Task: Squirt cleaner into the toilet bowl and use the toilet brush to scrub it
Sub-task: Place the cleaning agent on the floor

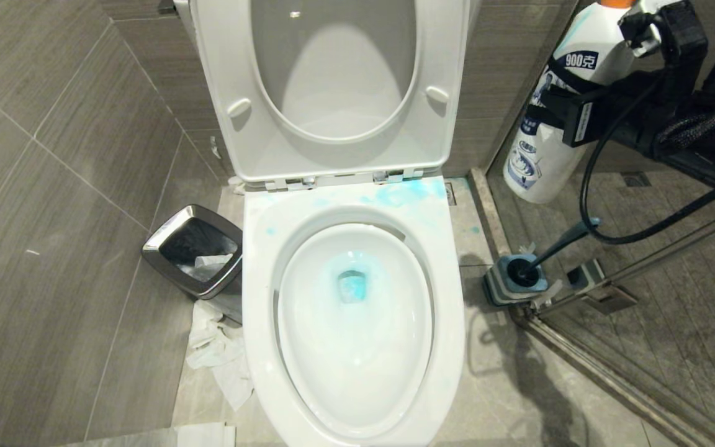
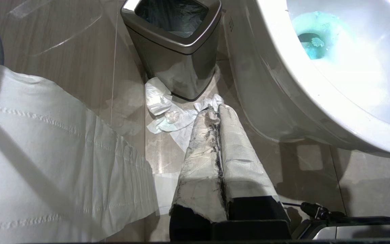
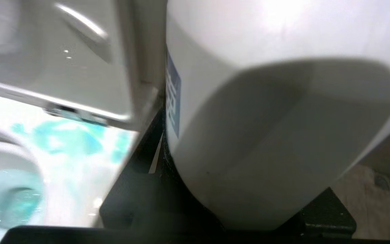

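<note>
The white toilet bowl (image 1: 258, 273) fills the middle of the head view with its lid up. Turquoise cleaner (image 1: 351, 287) pools in the drain and smears the back rim (image 1: 404, 192). My right gripper (image 1: 559, 118) is shut on a white cleaner bottle (image 1: 540, 167), held nearly upright to the right of the bowl. In the right wrist view the bottle (image 3: 266, 118) sits between the black jaws of the right gripper (image 3: 235, 189). The toilet brush (image 1: 565, 239) stands in its stand (image 1: 506, 288) on the floor. My left gripper (image 2: 217, 109) is shut, empty, low beside the bowl (image 2: 283, 101).
A chrome-rimmed waste bin (image 1: 195, 248) stands left of the bowl, with crumpled tissue (image 1: 218, 354) on the floor by it. A sheet of toilet paper (image 2: 46, 152) hangs near my left gripper. A glass shower door track (image 1: 612, 298) runs along the right.
</note>
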You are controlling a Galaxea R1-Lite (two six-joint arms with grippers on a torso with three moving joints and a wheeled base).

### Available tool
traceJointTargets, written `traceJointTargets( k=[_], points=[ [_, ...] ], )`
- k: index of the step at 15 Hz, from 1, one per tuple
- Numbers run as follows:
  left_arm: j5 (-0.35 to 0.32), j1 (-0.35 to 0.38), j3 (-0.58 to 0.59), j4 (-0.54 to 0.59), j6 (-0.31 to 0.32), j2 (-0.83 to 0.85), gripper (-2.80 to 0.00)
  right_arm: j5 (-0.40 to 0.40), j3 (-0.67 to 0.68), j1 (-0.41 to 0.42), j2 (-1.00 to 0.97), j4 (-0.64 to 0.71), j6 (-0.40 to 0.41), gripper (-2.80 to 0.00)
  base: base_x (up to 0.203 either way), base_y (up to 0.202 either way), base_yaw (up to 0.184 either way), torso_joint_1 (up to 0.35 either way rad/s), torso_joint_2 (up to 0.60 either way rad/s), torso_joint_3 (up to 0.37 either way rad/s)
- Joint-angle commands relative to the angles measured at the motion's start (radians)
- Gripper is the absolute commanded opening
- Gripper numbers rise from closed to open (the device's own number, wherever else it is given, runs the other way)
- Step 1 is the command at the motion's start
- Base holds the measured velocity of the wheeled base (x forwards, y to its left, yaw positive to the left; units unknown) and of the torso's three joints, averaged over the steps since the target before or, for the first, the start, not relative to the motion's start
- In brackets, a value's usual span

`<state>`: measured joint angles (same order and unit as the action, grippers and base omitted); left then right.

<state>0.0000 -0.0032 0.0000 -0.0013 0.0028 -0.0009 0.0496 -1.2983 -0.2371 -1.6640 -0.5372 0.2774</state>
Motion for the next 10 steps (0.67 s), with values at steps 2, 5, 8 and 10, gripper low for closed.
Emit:
traceJointTargets(
  k=[2, 5, 8, 10],
  points=[
    [0.000, 0.000, 0.000, 0.000, 0.000, 0.001, -2.80, -0.001, -0.041, 0.055, -0.148, -0.084, -0.002, -2.80, 0.000, 0.000, 0.000, 0.000, 0.00, 0.000],
    [0.000, 0.000, 0.000, 0.000, 0.000, 0.001, -2.80, 0.000, -0.127, 0.099, -0.313, -0.215, -0.008, -2.80, 0.000, 0.000, 0.000, 0.000, 0.00, 0.000],
    [0.000, 0.000, 0.000, 0.000, 0.000, 0.001, -2.80, 0.000, -0.215, 0.114, -0.410, -0.313, -0.032, -2.80, 0.000, 0.000, 0.000, 0.000, 0.00, 0.000],
    [0.000, 0.000, 0.000, 0.000, 0.000, 0.001, -2.80, 0.000, -0.203, 0.110, -0.406, -0.318, -0.032, -2.80, 0.000, 0.000, 0.000, 0.000, 0.00, 0.000]
  ],
)
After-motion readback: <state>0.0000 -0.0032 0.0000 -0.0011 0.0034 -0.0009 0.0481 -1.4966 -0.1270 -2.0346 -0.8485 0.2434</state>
